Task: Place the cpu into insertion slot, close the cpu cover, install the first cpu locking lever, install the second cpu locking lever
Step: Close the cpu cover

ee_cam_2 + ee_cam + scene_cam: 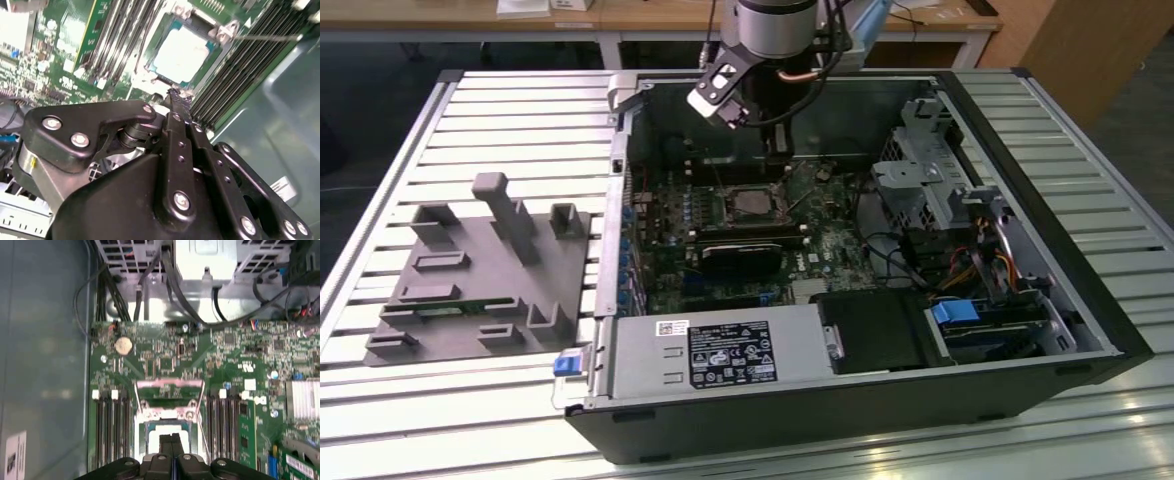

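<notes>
An open black metal computer case [854,420] lies on a ribbed, silvery slatted worktop [520,120], beside a matte grey moulded fixture [480,270] of posts and pockets. Inside is a dark green circuit board [165,350], densely studded with small parts and ridged by long black memory slots [107,425]. The gripper [172,437], black with bolted links, has its jaws pressed together with nothing between them. The cpu [182,52], a flat square with a dull silver-grey top, sits in the insertion slot [750,205], just beyond the jaw tips; whether the tips touch the socket's edge cannot be told. In the first wrist view the cpu cover [170,385], a thin silver frame with a square window, appears tilted up off the chip on the far side of the socket.
</notes>
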`<state>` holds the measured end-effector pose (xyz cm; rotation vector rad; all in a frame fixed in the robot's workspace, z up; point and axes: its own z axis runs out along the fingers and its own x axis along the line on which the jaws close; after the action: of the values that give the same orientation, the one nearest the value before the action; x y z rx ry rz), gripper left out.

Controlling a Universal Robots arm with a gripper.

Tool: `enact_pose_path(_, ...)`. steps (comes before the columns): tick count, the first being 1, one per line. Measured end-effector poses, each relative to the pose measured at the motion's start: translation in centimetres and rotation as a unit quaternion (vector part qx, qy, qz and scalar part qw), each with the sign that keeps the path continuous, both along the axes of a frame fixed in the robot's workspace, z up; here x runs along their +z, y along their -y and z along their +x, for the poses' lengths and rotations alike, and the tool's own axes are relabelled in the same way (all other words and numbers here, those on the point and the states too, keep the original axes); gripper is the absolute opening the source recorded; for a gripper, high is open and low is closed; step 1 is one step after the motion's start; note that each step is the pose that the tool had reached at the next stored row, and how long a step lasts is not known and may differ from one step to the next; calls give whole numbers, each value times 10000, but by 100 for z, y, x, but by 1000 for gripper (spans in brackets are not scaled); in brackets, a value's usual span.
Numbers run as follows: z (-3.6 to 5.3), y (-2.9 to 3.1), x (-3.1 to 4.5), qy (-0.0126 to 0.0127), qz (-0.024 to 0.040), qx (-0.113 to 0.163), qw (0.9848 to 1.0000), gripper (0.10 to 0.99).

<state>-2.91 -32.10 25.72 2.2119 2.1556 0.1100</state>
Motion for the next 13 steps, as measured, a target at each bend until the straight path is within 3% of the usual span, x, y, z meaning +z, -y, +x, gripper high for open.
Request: enact_pose_path(13,277,0,0,-2,0,0,10000,102)
